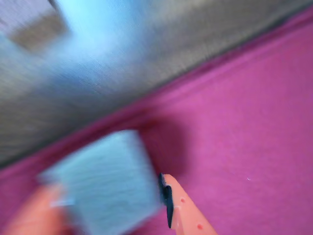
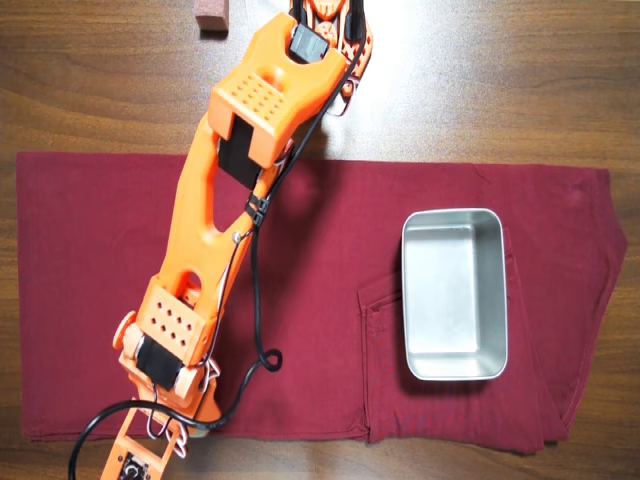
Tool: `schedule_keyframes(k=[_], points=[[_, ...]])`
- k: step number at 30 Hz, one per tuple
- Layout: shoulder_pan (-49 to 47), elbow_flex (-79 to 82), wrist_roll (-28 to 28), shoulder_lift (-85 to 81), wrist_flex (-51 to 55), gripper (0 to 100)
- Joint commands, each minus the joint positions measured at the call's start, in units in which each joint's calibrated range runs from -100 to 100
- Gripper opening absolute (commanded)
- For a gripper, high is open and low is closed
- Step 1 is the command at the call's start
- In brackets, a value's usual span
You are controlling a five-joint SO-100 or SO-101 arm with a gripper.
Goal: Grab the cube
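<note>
Jaws close on the cube [image 1: 105, 183], pinned between the fingers [image 1: 183, 208] at six o'clock in my blurred wrist view; I read this grip as securing it above the cloth [image 1: 244, 137].

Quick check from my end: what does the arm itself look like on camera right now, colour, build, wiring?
In the overhead view the arm is bright orange plastic, built of blocky links with grids of small round holes and black motor housings. A black cable runs along it and loops near the base. In the blurred wrist view, an orange finger carries a dark pad along its inner edge.
</note>
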Motion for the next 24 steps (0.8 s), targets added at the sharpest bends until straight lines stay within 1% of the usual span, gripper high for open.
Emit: schedule_keyframes(k=[1,3,5,7,10,12,14,17,19,20,22,24], points=[[-0.87,-2.27,-1.03,0.21,-2.03,0],[-1.45,-2.27,-1.81,1.01,-3.04,0],[-2.02,-2.27,-2.1,-0.59,-1.66,0],[-3.46,-2.27,-2.78,-7.07,2.3,0],[-7.78,1.28,-3.57,-23.49,11.99,0],[-15.27,3.01,-4.3,-32.37,18.53,0],[-25.15,8.38,-6.45,-39.29,23.51,0],[-41.47,25.32,-9.43,-49.5,20.56,0],[-52.6,31.14,-11.77,-51.9,20.93,0],[-57.59,33.96,-12.8,-52.34,18.62,0],[-64.88,34.69,-14.8,-50.03,16.97,0],[-67.76,34.78,-15.58,-46.75,16.78,0]])
